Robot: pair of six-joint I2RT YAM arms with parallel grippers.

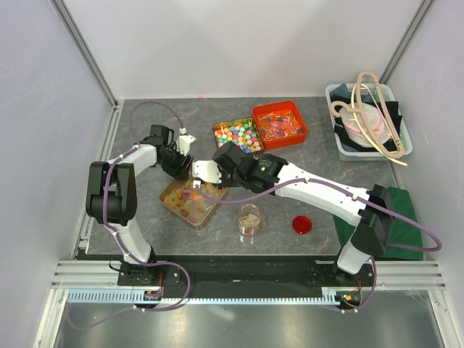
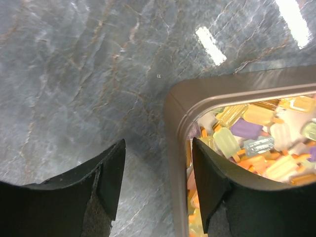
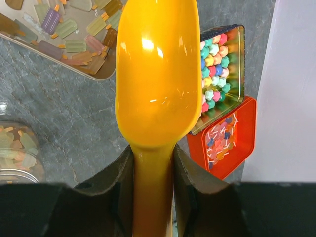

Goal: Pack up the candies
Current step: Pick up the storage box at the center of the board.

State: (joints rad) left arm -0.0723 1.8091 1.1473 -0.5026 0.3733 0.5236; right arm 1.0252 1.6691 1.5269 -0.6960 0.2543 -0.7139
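Black left gripper (image 2: 157,173): jaws part open, astride one corner of the tray (image 2: 174,128). One finger (image 2: 111,182) hangs outside over the bare table (image 2: 74,74), the other inside over the candies (image 2: 247,131). The outer pad is clear of the rim. Whether the inner one touches it cannot be told.
Right gripper (image 3: 153,162): closed narrow on the handle of the yellow scoop (image 3: 155,74).
Scoop: bowl points straight out from the fingers. No candy shows on it. Its tip runs out of the wrist view.
Candies: most lie loose in the tray, under the left fingers and ahead-left of the right ones. Pastel pieces, thickly spread.
Jar (image 3: 17,148): on the near side of the right fingers, upright, open-topped, with some candies already inside. Fill level is hard to judge; from above it looks partial.
Lid (image 1: 302,225): red, flat on the table, to the near right of the right fingers, apart from the jar.
Tin (image 3: 222,69), box (image 3: 232,143): right of the scoop, holding bright and red-blue sweets. Not the ones wanted.
Step in hand (judgement): left side is about to steady the tray, and the right has the empty scoop ready for a load.
Progress (judgement): part done.
Left to do (judgement): many more scoops, then the lid goes on.
Risk (judgement): the tray may skid if scooped before the corner is clamped.
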